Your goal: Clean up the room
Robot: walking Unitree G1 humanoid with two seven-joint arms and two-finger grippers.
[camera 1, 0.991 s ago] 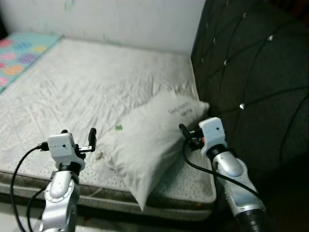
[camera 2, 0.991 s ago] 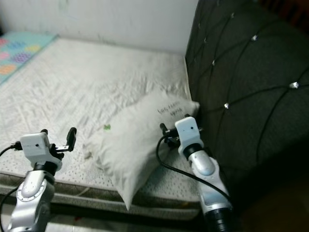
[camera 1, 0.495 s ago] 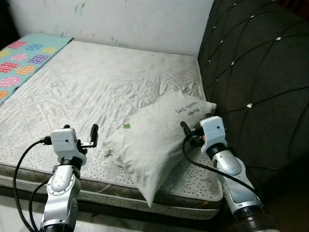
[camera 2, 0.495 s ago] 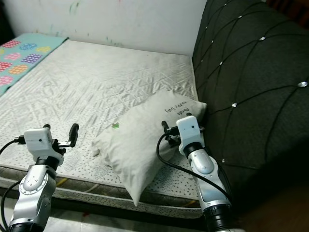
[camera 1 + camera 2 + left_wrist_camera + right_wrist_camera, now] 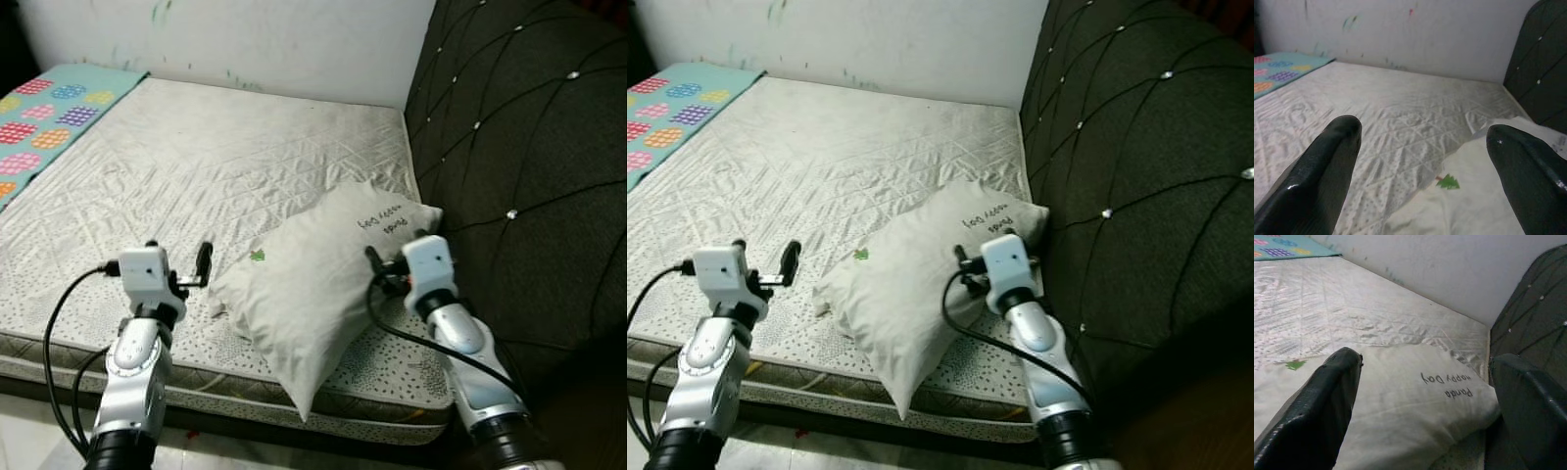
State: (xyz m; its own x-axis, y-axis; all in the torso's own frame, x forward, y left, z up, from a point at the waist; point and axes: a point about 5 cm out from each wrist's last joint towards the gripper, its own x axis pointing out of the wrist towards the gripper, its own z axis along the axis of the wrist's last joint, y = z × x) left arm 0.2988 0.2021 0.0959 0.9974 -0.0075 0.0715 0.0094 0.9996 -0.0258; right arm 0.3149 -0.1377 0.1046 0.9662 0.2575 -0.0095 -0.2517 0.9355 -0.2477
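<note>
The pillow (image 5: 323, 284) is off-white, with a small green tree print (image 5: 1448, 182) and dark handwritten-style lettering (image 5: 1447, 386) that seems to read "Panda happy Day", though it is upside down and small. The mattress (image 5: 186, 186) is pale grey-white with a stitched diamond quilting and a dotted side band. The blanket (image 5: 49, 108) is turquoise with pink, purple and orange dotted ovals. The headboard (image 5: 529, 147) is black, diamond-tufted with shiny silver studs. The wall (image 5: 245, 34) is white with faint green smudges. Both arms are silver with black fingers.
</note>
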